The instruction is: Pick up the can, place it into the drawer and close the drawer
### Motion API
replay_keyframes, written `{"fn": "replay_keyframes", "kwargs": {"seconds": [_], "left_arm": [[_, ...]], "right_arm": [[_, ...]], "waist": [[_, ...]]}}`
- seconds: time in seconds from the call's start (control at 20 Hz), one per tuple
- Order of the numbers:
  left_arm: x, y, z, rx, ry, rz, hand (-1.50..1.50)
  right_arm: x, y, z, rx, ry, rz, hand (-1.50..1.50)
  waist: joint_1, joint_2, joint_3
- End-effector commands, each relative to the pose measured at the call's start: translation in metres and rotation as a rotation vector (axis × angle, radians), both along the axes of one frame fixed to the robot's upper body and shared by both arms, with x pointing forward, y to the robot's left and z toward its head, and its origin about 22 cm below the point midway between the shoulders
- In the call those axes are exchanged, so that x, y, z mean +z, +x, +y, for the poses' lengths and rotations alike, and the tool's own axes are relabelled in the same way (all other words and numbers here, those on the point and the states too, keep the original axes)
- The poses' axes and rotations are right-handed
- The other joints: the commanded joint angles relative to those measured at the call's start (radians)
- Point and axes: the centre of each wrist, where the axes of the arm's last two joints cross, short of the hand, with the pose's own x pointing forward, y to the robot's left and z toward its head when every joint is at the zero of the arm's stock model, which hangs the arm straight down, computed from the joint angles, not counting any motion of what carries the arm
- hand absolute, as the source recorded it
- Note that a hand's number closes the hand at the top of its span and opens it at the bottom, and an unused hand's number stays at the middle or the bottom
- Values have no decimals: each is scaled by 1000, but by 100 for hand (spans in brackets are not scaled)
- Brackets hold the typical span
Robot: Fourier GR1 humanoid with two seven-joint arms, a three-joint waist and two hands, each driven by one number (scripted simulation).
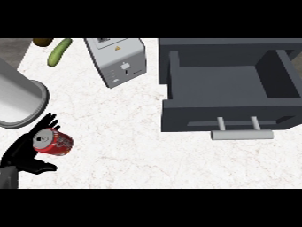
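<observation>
We have our left hand (24, 153) at about eight o'clock in the head view, its fingers and thumb spread open on either side of the red can (54, 142). The can sits between them, not yet grasped, tilted, with its silver top turned up and to the left. Its base is still touching the counter (133, 150), and the fingers leave the lower side in view.

So we judge the pick-up as under way, and the rest of the task as open. The drawer (231, 91) stands pulled out at two o'clock, well apart from the can, with nothing showing in its grey cavity. Its pale bar handle (241, 134) faces us at about four o'clock. We have yet to carry the can across, set it down inside and push the front shut.

Our right hand shows nowhere in the view. A large white cylinder (13, 95) at nine o'clock runs off the left edge, and we take it for part of our own arm, though that is a guess. At eleven o'clock a green vegetable (59, 52) and a brown object (42, 42) are cut by the upper edge. A grey toaster-like appliance (117, 62) stands at twelve o'clock.
</observation>
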Motion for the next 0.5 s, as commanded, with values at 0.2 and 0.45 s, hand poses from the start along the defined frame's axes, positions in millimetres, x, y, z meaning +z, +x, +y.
{"fn": "replay_keyframes", "kwargs": {"seconds": [0.2, 0.45], "left_arm": [[-4, 14, -16, -48, -149, -48, 150], [5, 23, -13, -142, -208, -7, 150]], "right_arm": [[7, -17, 0, 26, -11, 21, -150], [-3, -14, 9, 28, 18, -1, -150]], "waist": [[-8, 1, -1], [-4, -1, 0]]}}
